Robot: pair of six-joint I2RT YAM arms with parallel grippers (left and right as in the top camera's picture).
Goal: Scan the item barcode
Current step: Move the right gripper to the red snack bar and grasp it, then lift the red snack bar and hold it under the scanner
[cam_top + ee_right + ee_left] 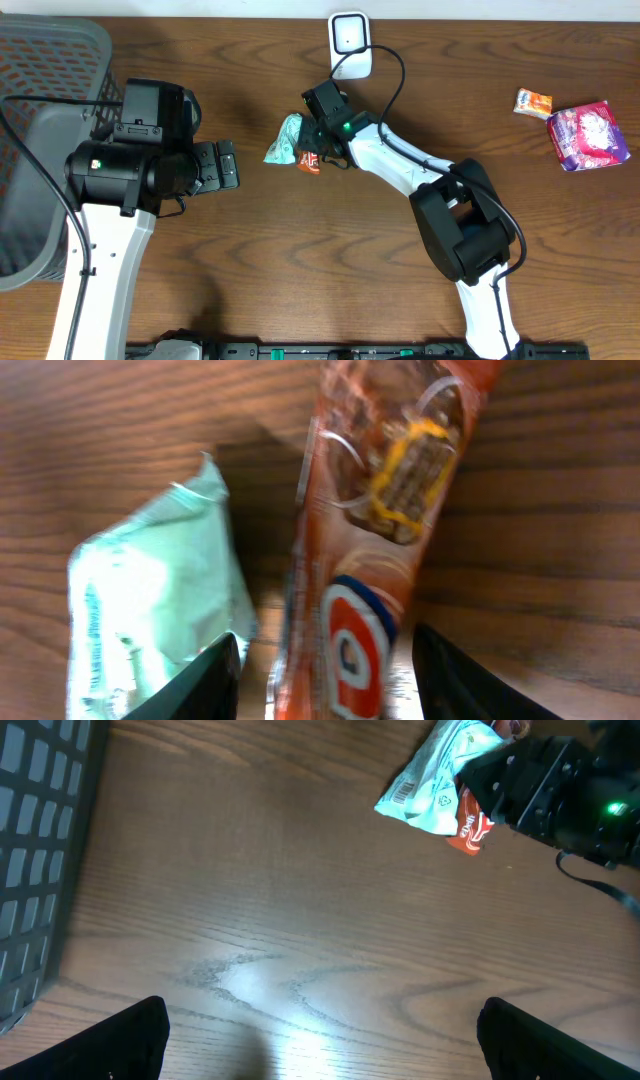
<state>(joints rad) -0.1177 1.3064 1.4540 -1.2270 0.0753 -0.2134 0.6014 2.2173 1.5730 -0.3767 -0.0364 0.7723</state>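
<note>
Dark wood tabletop fills the room's view, with a grey basket at the left edge and a white scanner at top centre. Just below the scanner, a little left of centre, lies an orange snack bar, flat on the wood and just beside a mint packet, their edges close or touching.

I'd take the bar for the item to scan. It looks light, in thin glossy film with a firm filling, so it should be slick and a bit crinkly rather than fragile. A hard squeeze might dent the wrapper or crack what's inside. The best hold looks to be across its narrow width near the middle, leaving the printed face free to turn toward the scanner. I can't see a barcode on it from here.

Over the bar, the right gripper has its jaws about half open, one finger on each side of the bar. A thin strip of wood shows on either side, so I'd say it isn't pinching yet. The near finger crowds the mint packet, which could get dragged along.

At centre left, the left gripper hangs wide open over bare wood, holding nothing.
</note>
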